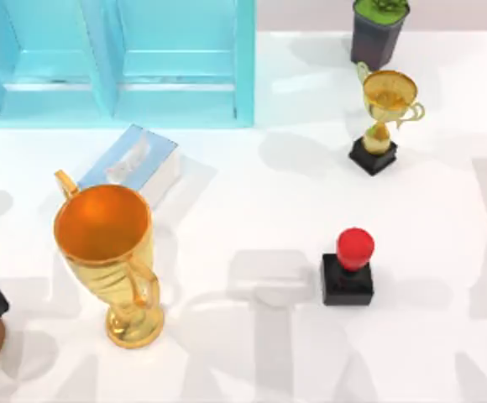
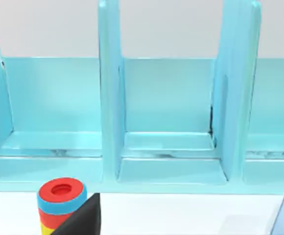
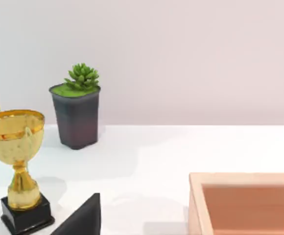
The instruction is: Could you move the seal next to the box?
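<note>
A white table (image 1: 252, 218) spans the frame, crossed by soft grey shadows along its lower edge. At the upper left stands a light-blue partitioned shelf (image 1: 117, 63). Behind the table's upper right rises a plain pale pinkish wall (image 3: 181, 54).

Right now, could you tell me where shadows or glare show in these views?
Top view: soft grey shadows of the arms streak the table; one pools left of the seal, whose red knob is glossy. Right wrist view: the small trophy and plant pot cast faint shadows.
</note>
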{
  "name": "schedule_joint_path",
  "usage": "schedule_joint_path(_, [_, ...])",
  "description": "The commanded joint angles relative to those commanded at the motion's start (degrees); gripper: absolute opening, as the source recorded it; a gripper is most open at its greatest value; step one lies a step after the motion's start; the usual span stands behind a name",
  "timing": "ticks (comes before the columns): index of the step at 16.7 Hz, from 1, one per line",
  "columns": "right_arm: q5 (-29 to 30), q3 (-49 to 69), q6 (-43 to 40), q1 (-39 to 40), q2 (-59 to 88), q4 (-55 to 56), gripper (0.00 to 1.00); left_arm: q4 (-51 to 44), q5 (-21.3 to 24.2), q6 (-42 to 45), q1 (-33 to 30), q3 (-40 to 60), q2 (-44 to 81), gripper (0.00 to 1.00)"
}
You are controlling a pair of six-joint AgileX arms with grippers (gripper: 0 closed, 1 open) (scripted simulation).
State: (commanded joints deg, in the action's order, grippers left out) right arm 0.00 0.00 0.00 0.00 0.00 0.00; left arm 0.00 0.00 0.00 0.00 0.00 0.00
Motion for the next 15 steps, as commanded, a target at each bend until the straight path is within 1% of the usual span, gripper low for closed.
schedule_joint_path(4, [0.02, 1.61, 1.00, 1.26, 1.75, -1.45, 1.00, 0.00, 0.00, 0.00, 0.00, 0.00, 0.00, 1.00])
schedule_joint_path(7, [0.14, 8.24, 4.58, 5.59, 8.93, -7.13, 1.00, 0.00, 0.00, 0.00, 0.00, 0.00, 0.00, 1.00])
schedule_joint_path(10, [0.44, 19.16, 9.59, 11.45, 21.49, -16.06, 1.00, 0.00, 0.00, 0.00, 0.00, 0.00, 0.00, 1.00])
schedule_joint_path(15, [1.06, 42.51, 19.09, 21.89, 49.26, -35.57, 1.00, 0.00, 0.00, 0.00, 0.00, 0.00, 0.00, 1.00])
